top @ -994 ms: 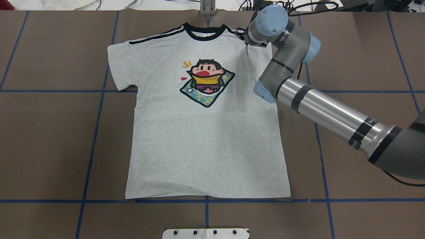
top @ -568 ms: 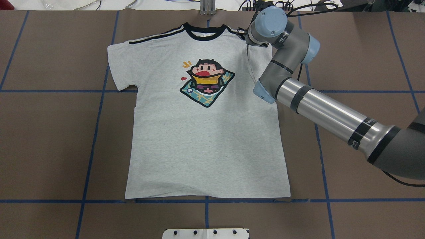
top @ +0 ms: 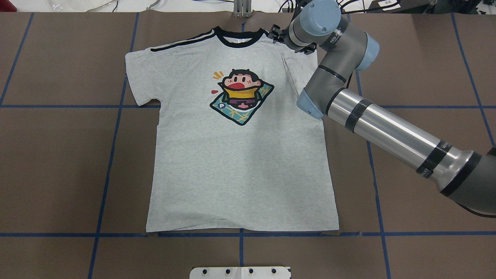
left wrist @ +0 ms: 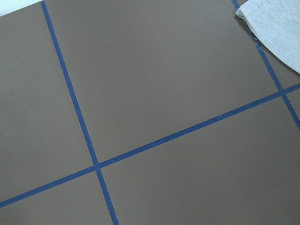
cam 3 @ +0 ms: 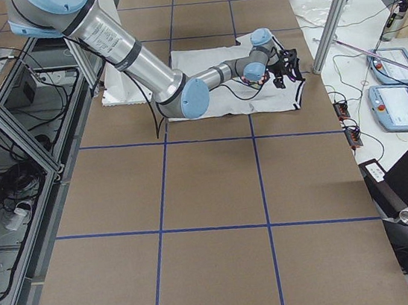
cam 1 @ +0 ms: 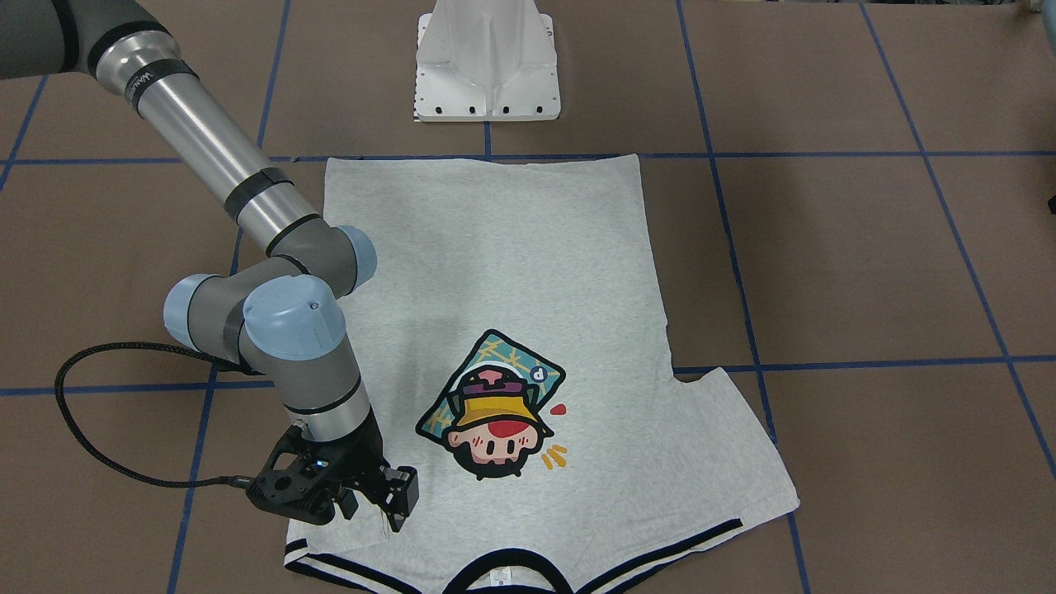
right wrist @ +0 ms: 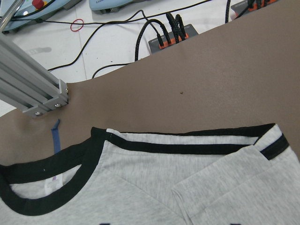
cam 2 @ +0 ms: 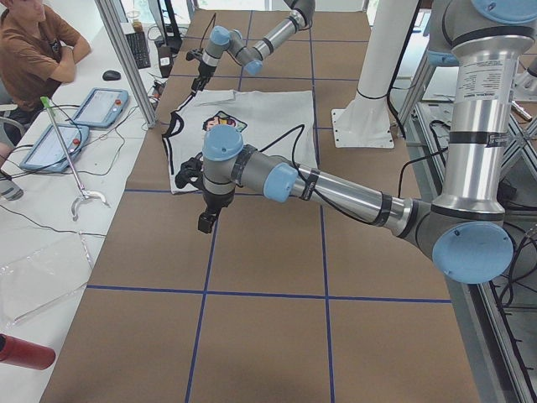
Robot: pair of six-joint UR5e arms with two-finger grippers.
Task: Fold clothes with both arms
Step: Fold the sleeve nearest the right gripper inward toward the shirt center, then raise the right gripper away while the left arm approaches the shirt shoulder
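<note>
The grey T-shirt lies flat, print up, with its black neckband at the table's far edge. It also shows in the front view and the right wrist view. The sleeve on my right side is folded in onto the body, with a crease. My right gripper hovers over that shoulder by the striped trim, open and empty; it also shows in the overhead view. My left gripper shows only in the exterior left view, above bare table beside the shirt. I cannot tell whether it is open. A shirt corner shows in the left wrist view.
The white pedestal base stands at the near edge by the shirt's hem. An aluminium post, cables and a box lie just beyond the far edge. An operator sits there with tablets. Blue tape lines cross the brown table.
My right gripper has moved up and toward the neckband, away from the folded sleeve. The crease on the shirt has shifted slightly toward the print.
</note>
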